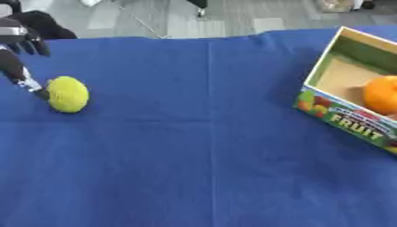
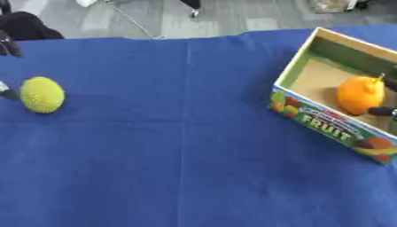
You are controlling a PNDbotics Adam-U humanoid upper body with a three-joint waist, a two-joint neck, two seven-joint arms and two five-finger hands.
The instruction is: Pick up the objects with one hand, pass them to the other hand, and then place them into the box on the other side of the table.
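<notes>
One blue cloth-covered table (image 1: 201, 146), surface soft and faintly creased. One round yellow-green knobbly ball (image 1: 68, 94) lies on the cloth at the left edge. The black left hand (image 1: 17, 48) stands over it, one finger (image 1: 19, 73) reaching down to touch the ball's side; the others curl loosely, pinching nothing. One open printed cardboard fruit box (image 2: 322, 122) sits at right, holding one smooth orange fruit (image 2: 359, 95). Dark fingertips of the right hand (image 2: 383, 111) show beside the fruit; the hand is open.
</notes>
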